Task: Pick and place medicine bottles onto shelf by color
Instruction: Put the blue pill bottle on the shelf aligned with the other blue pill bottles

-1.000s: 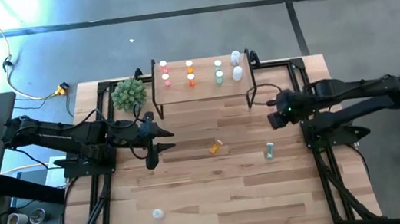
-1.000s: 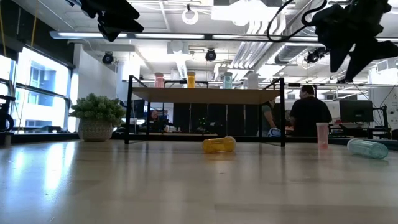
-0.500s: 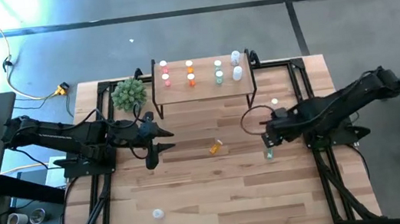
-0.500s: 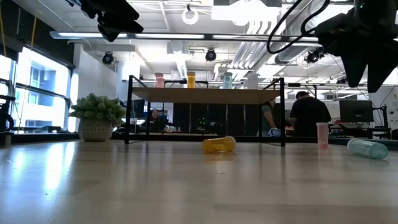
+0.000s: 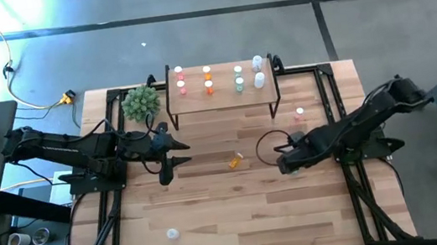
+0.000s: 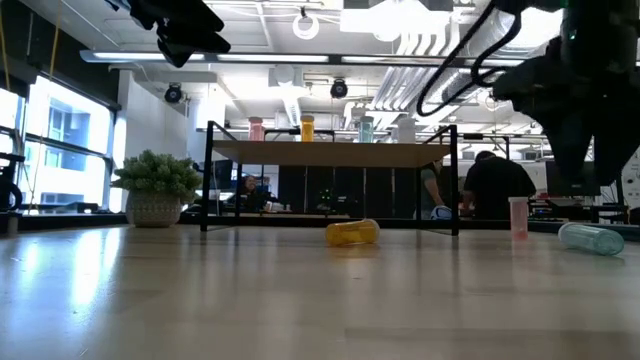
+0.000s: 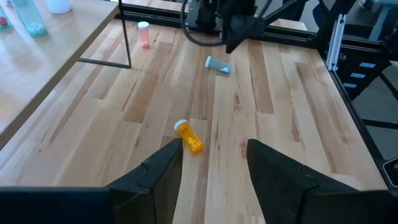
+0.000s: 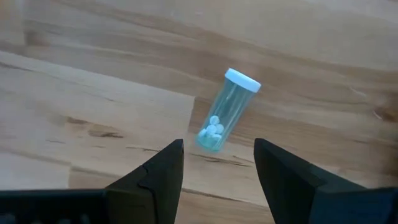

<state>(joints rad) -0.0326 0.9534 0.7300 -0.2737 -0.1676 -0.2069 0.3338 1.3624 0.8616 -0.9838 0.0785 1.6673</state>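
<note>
A green bottle with a white cap lies on its side on the table; it also shows in the low view and the left wrist view. My right gripper hovers just above it, open, its fingers pointing down on either side of the bottle's bottom end without touching it. It also shows in the high view. An orange bottle lies on its side mid-table. My left gripper is open and empty, raised at the left. The shelf holds several upright bottles.
A pink bottle stands upright near the shelf's right legs. A white bottle sits near the table's front left. A green plant in a pot stands left of the shelf. A person shows in the room behind.
My right gripper has gone from beside the shelf's right legs toward the table's near edge and down, and now stands over the lying green bottle. The bottles have stayed where they were.
</note>
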